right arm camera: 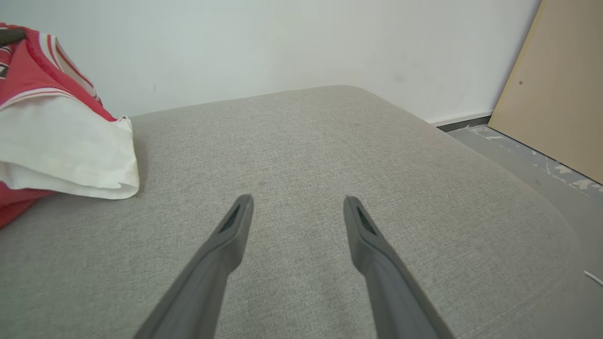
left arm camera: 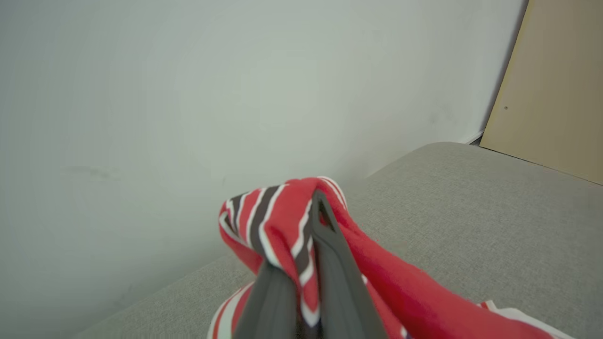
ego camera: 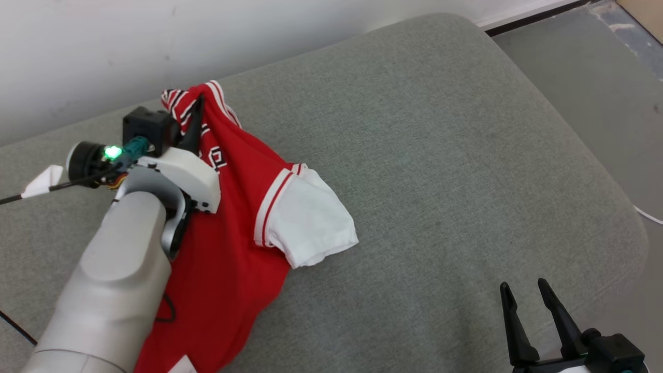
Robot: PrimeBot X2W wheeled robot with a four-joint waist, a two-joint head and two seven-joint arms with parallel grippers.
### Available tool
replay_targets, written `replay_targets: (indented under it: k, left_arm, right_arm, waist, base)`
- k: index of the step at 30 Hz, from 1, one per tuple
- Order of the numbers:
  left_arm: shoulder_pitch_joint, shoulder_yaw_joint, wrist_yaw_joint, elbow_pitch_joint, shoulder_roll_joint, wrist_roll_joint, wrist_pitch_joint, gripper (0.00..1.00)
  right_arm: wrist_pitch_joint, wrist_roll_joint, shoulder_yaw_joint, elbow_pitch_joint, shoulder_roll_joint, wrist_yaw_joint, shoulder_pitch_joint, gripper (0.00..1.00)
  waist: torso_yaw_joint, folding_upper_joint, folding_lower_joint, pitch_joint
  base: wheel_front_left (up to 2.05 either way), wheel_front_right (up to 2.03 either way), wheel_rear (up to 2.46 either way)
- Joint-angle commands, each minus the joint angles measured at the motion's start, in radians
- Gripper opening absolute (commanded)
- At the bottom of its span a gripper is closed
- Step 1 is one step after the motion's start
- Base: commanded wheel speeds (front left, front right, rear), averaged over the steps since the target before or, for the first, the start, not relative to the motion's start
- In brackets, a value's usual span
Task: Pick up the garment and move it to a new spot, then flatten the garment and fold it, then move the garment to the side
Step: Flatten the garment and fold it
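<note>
The garment (ego camera: 233, 223) is a red shirt with white sleeves and striped red, white and dark trim. It hangs from its striped edge and drapes down onto the grey cushion (ego camera: 440, 155). My left gripper (ego camera: 197, 111) is shut on that striped edge (left arm camera: 278, 221), holding it up near the white wall. One white sleeve (right arm camera: 66, 150) lies spread on the cushion. My right gripper (ego camera: 524, 290) stands open at the lower right, just above the bare cushion (right arm camera: 301, 155), well apart from the shirt.
The white wall (ego camera: 155, 41) runs behind the cushion. Grey floor (ego camera: 595, 77) lies beyond the cushion's right edge, and a tan board (right arm camera: 560, 89) leans there. A thin white cable (ego camera: 647, 213) lies on the floor.
</note>
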Motion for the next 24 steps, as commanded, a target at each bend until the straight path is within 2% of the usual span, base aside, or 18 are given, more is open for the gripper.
replay_targets:
  k: [1,2,3,4,5,14,24]
  left_arm:
    - [-0.012,0.008,0.004,0.018,0.003,0.005,-0.005,0.0]
    - [-0.018,0.011,0.006,0.031,0.0,0.001,-0.007,0.15]
    - [-0.021,0.016,0.005,0.043,-0.005,-0.006,-0.009,0.38]
    - [-0.019,0.022,0.001,0.055,-0.014,-0.013,-0.008,0.73]
    - [-0.018,0.026,-0.002,0.058,-0.022,-0.019,-0.008,1.0]
    - [0.063,0.059,-0.046,0.025,-0.095,-0.062,-0.009,1.0]
    - [0.308,0.159,-0.012,-0.204,-0.122,-0.086,-0.008,1.0]
  right_arm:
    - [-0.003,0.004,0.0,0.002,-0.002,-0.002,-0.013,1.0]
    - [-0.003,0.004,-0.001,0.003,-0.002,-0.002,-0.012,1.0]
    - [-0.003,0.003,-0.004,0.004,-0.002,-0.002,-0.012,1.0]
    - [-0.003,0.0,-0.007,0.005,-0.002,-0.002,-0.013,1.0]
    - [-0.003,-0.004,-0.013,0.006,-0.002,-0.002,-0.012,1.0]
    - [-0.003,-0.032,-0.038,0.005,-0.002,-0.002,-0.01,1.0]
    - [-0.003,-0.064,-0.074,-0.002,-0.003,-0.002,0.036,1.0]
  waist:
    - [-0.007,0.0,-0.0001,0.008]
    - [-0.007,0.0,-0.0001,0.01]
    - [-0.005,0.0,-0.0001,0.011]
    - [-0.001,0.0,-0.0001,0.011]
    - [0.005,0.0,-0.0001,0.01]
    - [0.097,0.0,-0.0001,-0.03]
    - [0.202,0.0,-0.0001,-0.118]
  base:
    - [0.0,0.0,0.0]
    - [0.0,0.0,0.0]
    - [0.0,0.0,0.0]
    - [0.0,0.0,0.0]
    - [0.0,0.0,0.0]
    - [0.0,0.0,0.0]
    - [0.0,0.0,0.0]
